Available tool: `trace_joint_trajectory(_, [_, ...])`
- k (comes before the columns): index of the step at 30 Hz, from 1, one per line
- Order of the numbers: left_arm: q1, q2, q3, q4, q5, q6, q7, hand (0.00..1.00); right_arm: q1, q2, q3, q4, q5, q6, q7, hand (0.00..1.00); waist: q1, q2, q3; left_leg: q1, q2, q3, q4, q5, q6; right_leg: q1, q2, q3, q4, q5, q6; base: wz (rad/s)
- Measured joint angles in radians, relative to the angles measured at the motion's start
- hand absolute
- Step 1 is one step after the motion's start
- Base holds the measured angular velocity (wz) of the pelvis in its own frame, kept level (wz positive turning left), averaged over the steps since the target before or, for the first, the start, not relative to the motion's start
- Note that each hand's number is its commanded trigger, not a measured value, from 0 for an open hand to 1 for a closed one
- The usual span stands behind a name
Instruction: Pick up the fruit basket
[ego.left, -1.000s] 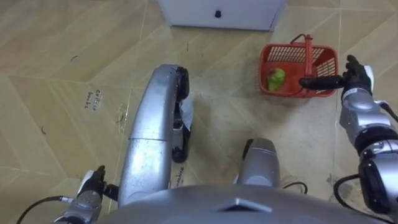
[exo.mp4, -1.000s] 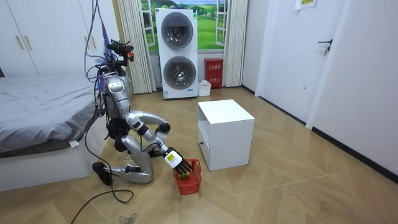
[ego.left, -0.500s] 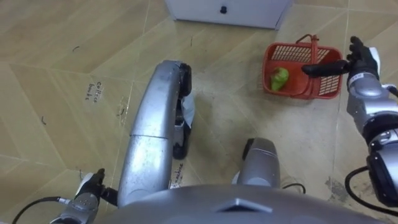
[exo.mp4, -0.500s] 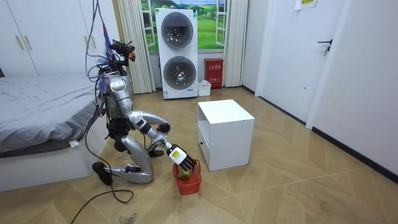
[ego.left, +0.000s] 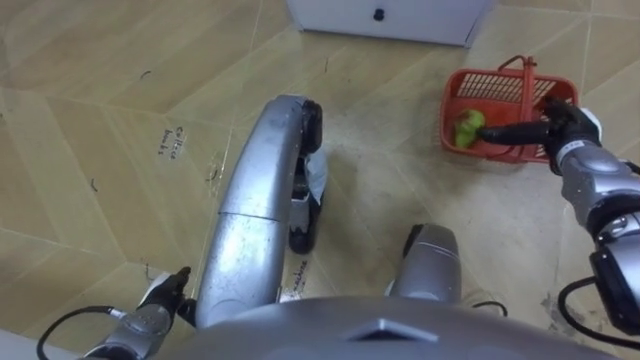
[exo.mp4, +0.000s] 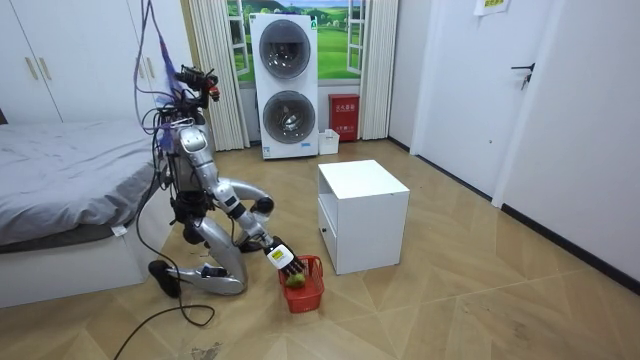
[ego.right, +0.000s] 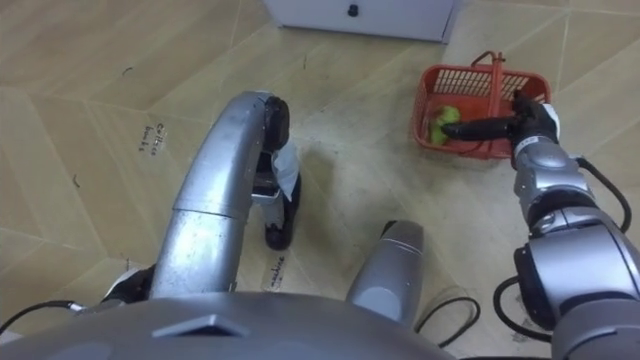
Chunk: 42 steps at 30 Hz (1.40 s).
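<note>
**Basket** (ego.left: 490, 88): red mesh, on the floor just in front of the cabinet (ego.left: 385, 18), ahead of the robot and to its right. It is not yet lifted. Its position low on the floor explains why the robot kneels, as the room view shows, between the bed (exo.mp4: 60, 190) and the cabinet.

**Handle** (ego.left: 527, 85): stands upright across the middle of the basket and nothing grips it. It looks like the obvious place to take hold.

**Fruit** (ego.left: 468, 128): one green piece lying loose at the basket's left end. A tilted lift would probably roll it.

**Right hand** (ego.left: 565, 128): reaches to the basket's near right side. Its fingers (ego.left: 505, 130) are straight, pointing left across the top of the handle toward the fruit, and they close on nothing. I judge this a lining-up pose, ready to slip under the handle and curl round it. Whether the fingers touch the rim cannot be told.

**Left hand** (ego.left: 155, 305): low at the robot's left side, well apart from the basket and idle. It is open.
</note>
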Motion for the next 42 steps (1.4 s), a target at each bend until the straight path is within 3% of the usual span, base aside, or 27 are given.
trace_joint_trajectory(9, [0.003, 0.000, -0.023, 0.001, -0.006, 0.014, -0.030, 0.00, -0.007, -0.001, 0.021, 0.006, 0.151, 0.014, 0.032, 0.00, 0.005, -0.004, 0.0021, -0.006, 0.000, 0.006, -0.003, 0.001, 0.002, -0.013, -0.003, 0.010, 0.002, 0.000, 0.000, 0.00])
trace_joint_trajectory(16, [0.005, 0.000, -0.042, 0.001, -0.007, 0.015, -0.033, 0.00, -0.007, -0.001, 0.037, 0.012, 0.156, 0.014, 0.044, 0.00, 0.005, -0.005, 0.0027, -0.006, -0.001, 0.006, -0.002, 0.001, 0.002, -0.012, -0.004, 0.009, 0.002, 0.000, 0.000, 0.00])
trace_joint_trajectory(17, [0.006, 0.000, -0.043, 0.001, -0.008, 0.015, -0.033, 0.00, -0.007, -0.001, 0.039, 0.013, 0.157, 0.014, 0.044, 0.36, 0.006, -0.005, 0.0026, -0.006, -0.001, 0.006, -0.002, 0.001, 0.002, -0.012, -0.003, 0.010, 0.002, 0.000, 0.000, 0.00])
trace_joint_trajectory(18, [0.007, 0.000, -0.043, 0.001, -0.008, 0.015, -0.033, 0.00, -0.007, -0.001, 0.039, 0.014, 0.157, 0.014, 0.045, 0.82, 0.006, -0.005, 0.0027, -0.006, -0.001, 0.005, -0.002, 0.001, 0.002, -0.012, -0.003, 0.010, 0.002, 0.000, 0.000, 0.00])
trace_joint_trajectory(19, [0.008, 0.000, -0.044, 0.001, -0.008, 0.015, -0.033, 0.00, -0.007, -0.001, 0.039, 0.014, 0.157, 0.014, 0.045, 1.00, 0.006, -0.005, 0.0026, -0.006, -0.001, 0.005, -0.002, 0.001, 0.002, -0.012, -0.003, 0.010, 0.002, 0.000, 0.000, 0.00])
trace_joint_trajectory(34, [0.014, 0.000, -0.062, -0.007, -0.010, 0.016, -0.033, 0.00, -0.007, 0.001, 0.068, 0.031, 0.158, 0.035, 0.053, 1.00, 0.006, -0.008, 0.0046, -0.008, 0.000, 0.005, -0.001, 0.001, 0.002, -0.012, -0.003, 0.010, 0.002, 0.000, 0.000, 0.00])
trace_joint_trajectory(42, [0.022, 0.001, -0.062, -0.079, -0.010, 0.015, -0.032, 0.00, -0.011, 0.001, 0.075, 0.033, 0.158, 0.034, 0.054, 1.00, 0.005, -0.017, 0.0090, -0.008, -0.001, 0.005, 0.000, 0.001, 0.002, -0.010, -0.004, 0.009, 0.002, 0.000, 0.000, 0.00])
